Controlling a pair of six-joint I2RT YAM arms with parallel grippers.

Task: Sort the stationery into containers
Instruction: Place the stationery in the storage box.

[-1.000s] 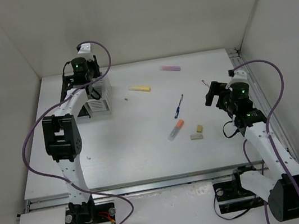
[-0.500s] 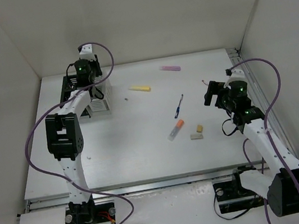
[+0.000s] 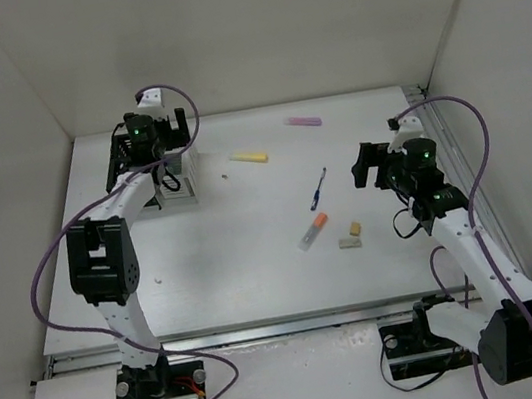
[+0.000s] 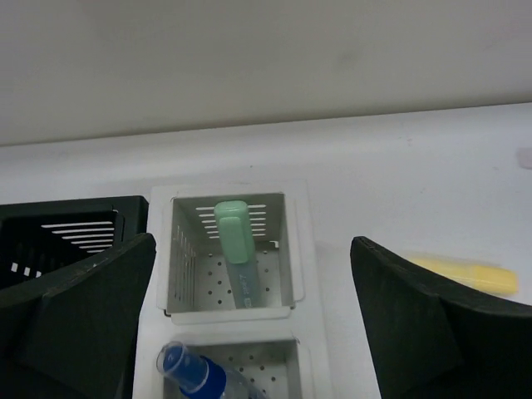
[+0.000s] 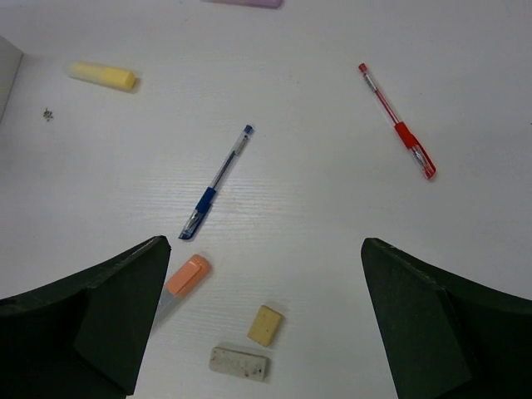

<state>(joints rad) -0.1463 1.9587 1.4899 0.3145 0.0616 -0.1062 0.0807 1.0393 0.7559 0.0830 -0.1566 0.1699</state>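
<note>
Having opened, left tool (image 4: 252, 287) hangs over green-capped highlighter (image 4: 233, 237) in white organizer (image 4: 301, 249).

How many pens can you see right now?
2. The thin blue pen lies near the centre; the thin red pen lies to its right. More may be hidden in the slatted black and white organizers.

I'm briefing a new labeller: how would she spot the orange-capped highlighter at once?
Take the right half of the table. A blue pen lies there, with two erasers nearer the bases; the highlighter lies just left of the erasers, below the pen. It alone has an orange cap on a pale body.
</note>
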